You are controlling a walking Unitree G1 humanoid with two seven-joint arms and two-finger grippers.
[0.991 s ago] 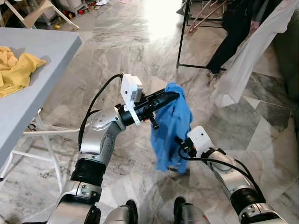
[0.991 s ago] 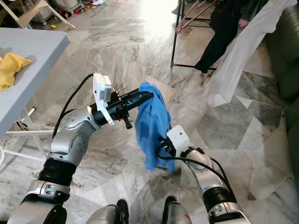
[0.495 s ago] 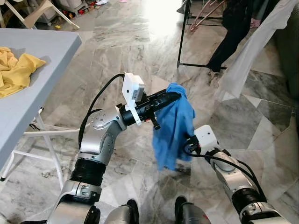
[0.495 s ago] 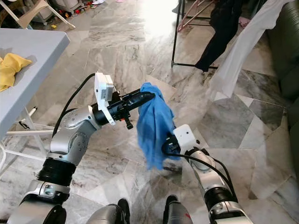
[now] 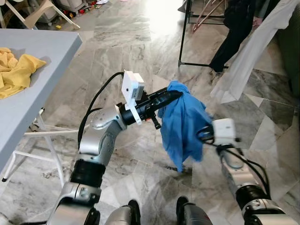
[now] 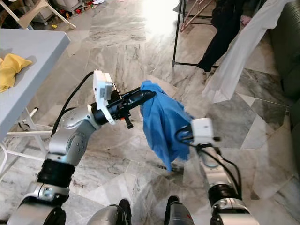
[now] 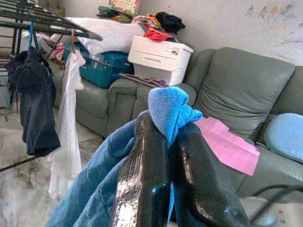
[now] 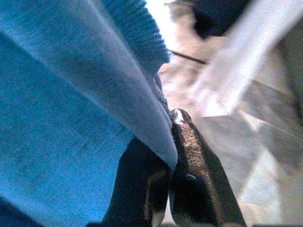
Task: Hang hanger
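Observation:
A blue garment hangs in front of me over the marble floor. My left gripper is shut on its bunched top, and a fold sticks up between the black fingers. To the right and lower, my right gripper is shut on the garment's side edge, which shows pinched between its fingertips. The cloth is stretched sideways between the two grippers, with its lower point dangling free.
A grey table with a yellow cloth stands at my left. Ahead to the right are a black drying rack, a hanging dark garment and a hanging white garment. A green sofa holds piled things.
My right gripper has swung to the right with the garment's edge, spreading the cloth sideways. The left arm holds its place.

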